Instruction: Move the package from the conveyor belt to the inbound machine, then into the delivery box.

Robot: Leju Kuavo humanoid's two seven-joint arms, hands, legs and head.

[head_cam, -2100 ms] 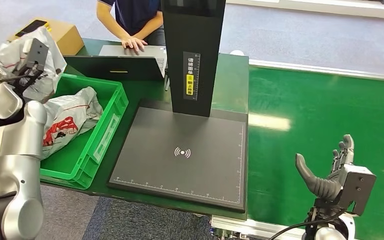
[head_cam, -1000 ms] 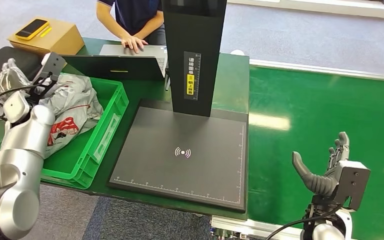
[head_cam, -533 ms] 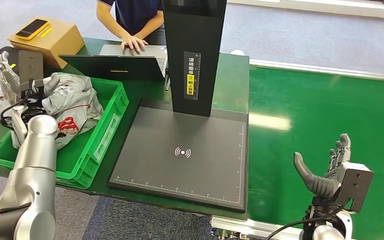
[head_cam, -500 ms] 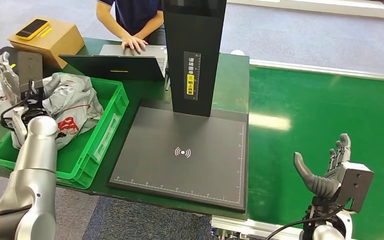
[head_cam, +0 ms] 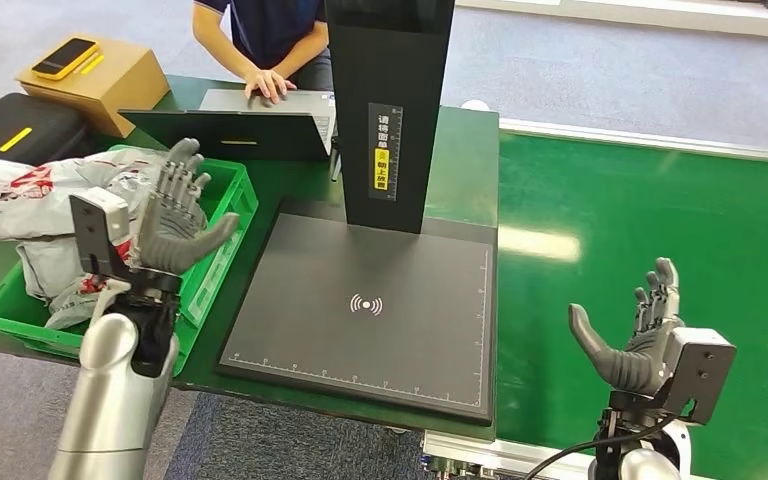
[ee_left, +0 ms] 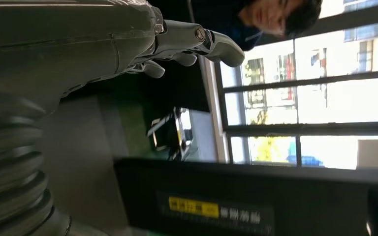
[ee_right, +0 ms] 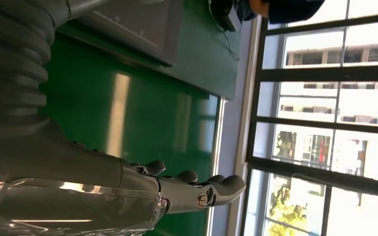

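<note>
Your left hand (head_cam: 172, 215) is empty, fingers spread; the bagged package (head_cam: 35, 190) lies at its 9 o'clock in the green crate (head_cam: 222, 250). Your right hand (head_cam: 632, 335) is also spread and empty.

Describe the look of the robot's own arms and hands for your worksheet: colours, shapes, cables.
Both arms are smooth, rounded silver tubes. Each ends in a dark grey many-fingered left hand or right hand with a thick thumb. A boxy grey camera module sits at each wrist, with black cables looping below. The wrist views show a grey ribbed cover.

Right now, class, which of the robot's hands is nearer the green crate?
Left. The left hand hovers over the green crate; the right hand is far across, above the conveyor belt.
</note>
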